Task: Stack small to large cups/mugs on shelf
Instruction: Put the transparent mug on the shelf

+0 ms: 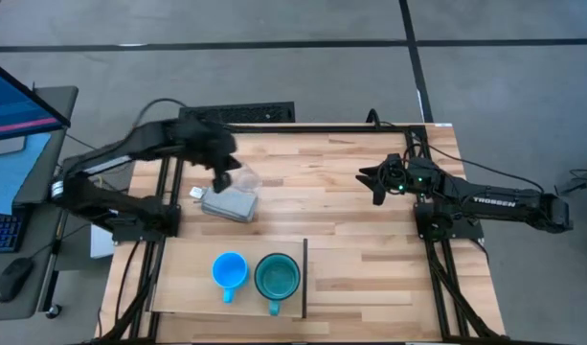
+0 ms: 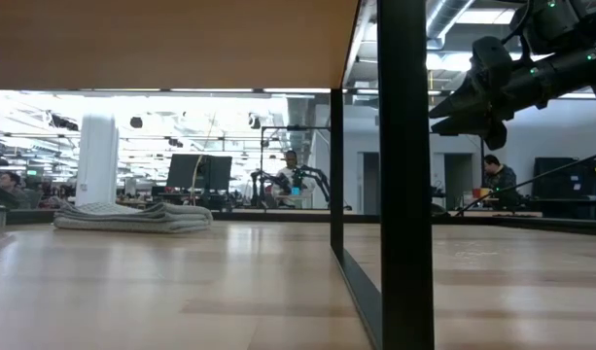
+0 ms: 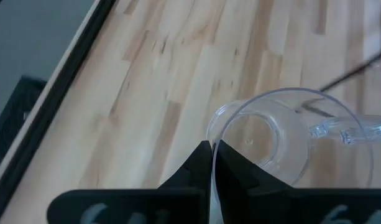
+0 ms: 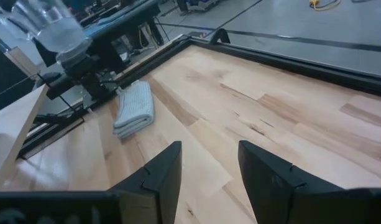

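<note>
My left gripper (image 1: 222,174) is shut on the small clear cup (image 1: 245,178) near the table's far left, over the folded grey cloth (image 1: 228,204). The right wrist view shows this cup (image 4: 53,25) up in the air at my left gripper (image 4: 75,59). The bright-blue mug (image 1: 230,271) and the teal-green mug (image 1: 277,276) stand upright side by side on the light-wood shelf (image 1: 178,283) at the near edge. My right gripper (image 1: 377,184) hangs open above the table's right half and touches nothing. My left gripper pinches the clear cup's wall at the rim (image 3: 210,134), one finger (image 3: 196,165) on the outside and the other finger (image 3: 237,165) inside the mouth. The cup is lifted clear of the table, its mouth turned toward the wrist and its handle (image 3: 348,132) on the far side from the fingers.
The grey cloth (image 4: 134,109) lies flat on the tabletop just below the held cup. The shelf has a thin dark edge (image 1: 304,278) on its right side and, in the low view, a dark post (image 2: 404,175). A monitor and keyboard stand beyond the table's left edge.
</note>
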### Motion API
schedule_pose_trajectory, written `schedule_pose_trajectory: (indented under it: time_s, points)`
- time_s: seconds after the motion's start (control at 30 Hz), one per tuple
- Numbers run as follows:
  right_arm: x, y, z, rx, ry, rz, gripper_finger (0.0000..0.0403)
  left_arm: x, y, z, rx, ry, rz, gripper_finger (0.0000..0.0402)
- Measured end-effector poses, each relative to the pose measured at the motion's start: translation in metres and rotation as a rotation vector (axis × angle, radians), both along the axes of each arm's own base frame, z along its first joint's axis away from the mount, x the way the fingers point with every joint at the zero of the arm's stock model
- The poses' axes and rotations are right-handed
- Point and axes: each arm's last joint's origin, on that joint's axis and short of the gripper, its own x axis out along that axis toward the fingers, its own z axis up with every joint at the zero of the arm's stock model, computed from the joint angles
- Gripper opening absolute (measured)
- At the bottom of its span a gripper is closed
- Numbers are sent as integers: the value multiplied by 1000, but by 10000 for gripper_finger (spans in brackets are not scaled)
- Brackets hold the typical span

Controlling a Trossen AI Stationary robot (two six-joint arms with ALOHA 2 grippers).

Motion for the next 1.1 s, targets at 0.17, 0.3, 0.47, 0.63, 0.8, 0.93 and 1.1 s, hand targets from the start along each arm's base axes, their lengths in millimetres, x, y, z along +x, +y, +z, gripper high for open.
schedule_pose_trajectory:
  time_s: [0.17,0.3,0.47,0.63,0.8,0.93,1.1]
  points:
    - [0,0,0,8,-1,-4,179,-41,-19,8,-49,62,-8,0]
    - [0,0,0,9,1,-4,179,-62,-36,12,-108,68,-100,0]
    - [0,0,0,8,1,-5,179,-87,-53,12,-154,130,-154,0]
    - [0,0,0,8,0,-7,179,-101,-65,10,-201,192,-184,0]
    - [0,0,0,8,-1,-6,179,-101,-77,8,-164,242,-277,0]
    - [0,0,0,7,-2,-7,179,-98,-88,7,-128,260,-335,0]
    - [0,0,0,6,-7,-6,179,-95,-102,7,-74,251,-378,0]
